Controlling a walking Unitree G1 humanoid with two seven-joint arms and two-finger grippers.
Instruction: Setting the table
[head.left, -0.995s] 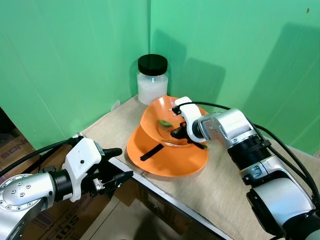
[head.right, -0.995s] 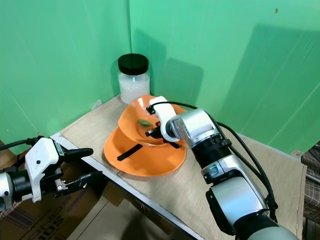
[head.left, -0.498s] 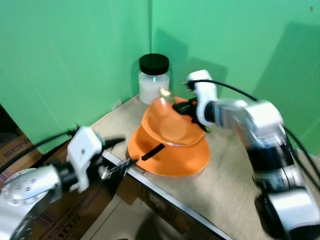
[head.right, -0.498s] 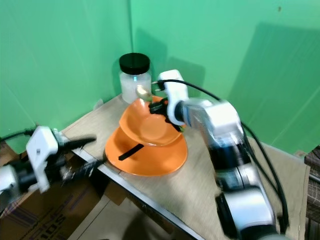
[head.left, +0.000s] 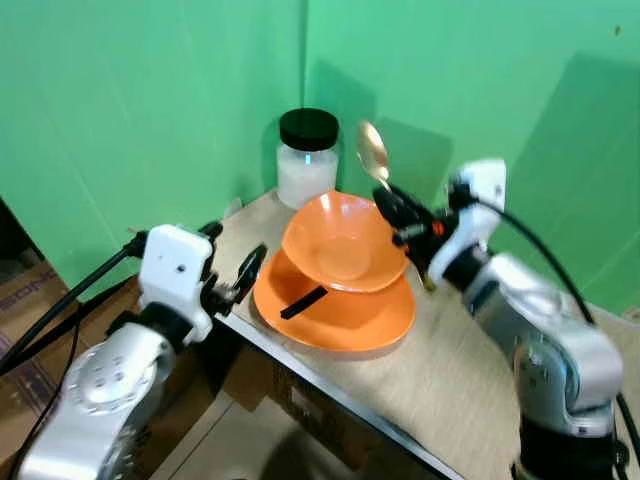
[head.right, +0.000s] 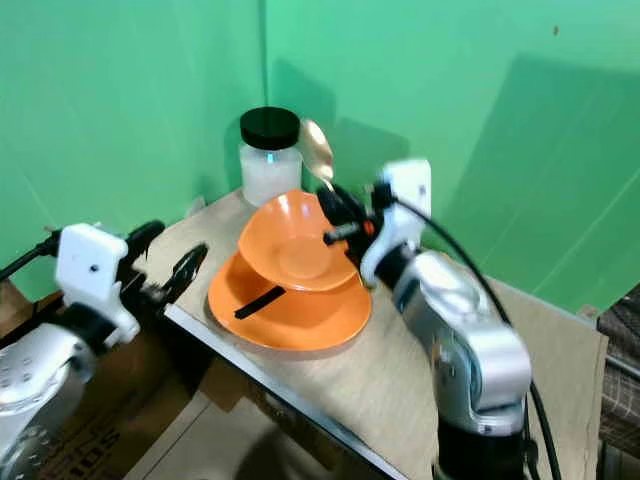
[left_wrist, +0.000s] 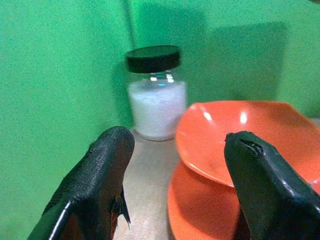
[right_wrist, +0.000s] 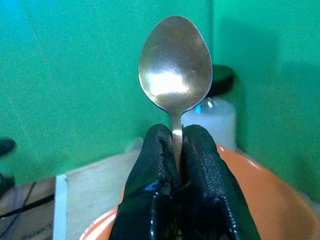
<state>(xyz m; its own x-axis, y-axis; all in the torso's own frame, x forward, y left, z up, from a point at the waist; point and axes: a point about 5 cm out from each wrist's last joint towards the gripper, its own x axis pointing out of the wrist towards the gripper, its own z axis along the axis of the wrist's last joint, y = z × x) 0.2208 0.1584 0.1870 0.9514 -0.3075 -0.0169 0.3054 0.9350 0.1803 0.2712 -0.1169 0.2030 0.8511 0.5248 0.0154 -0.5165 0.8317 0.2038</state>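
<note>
Spoon: we see it clamped by its neck between the right gripper fingers, bowl end up, held in the air above the orange bowl.
Bowl: sits tilted on the orange plate, near the table corner, jar just behind.
Left gripper: fingers apart, empty, at the table edge beside the plate, aimed at the jar and bowl.
Black strip: lies on the plate under the bowl; we cannot tell what it is.
Risk 1: we judge the pinch thin, only on the neck, so the spoon could pivot or slip and drop into the bowl.
Risk 2: tilted bowl looks unsteady; a knock from either gripper could slide it off the plate.
Risk 3: the plate lies close to the table edge, so a push from the left gripper could tip it off.
Views: right wrist shows the grip point closely; eye views are blurred there but show spoon height over the bowl.
</note>
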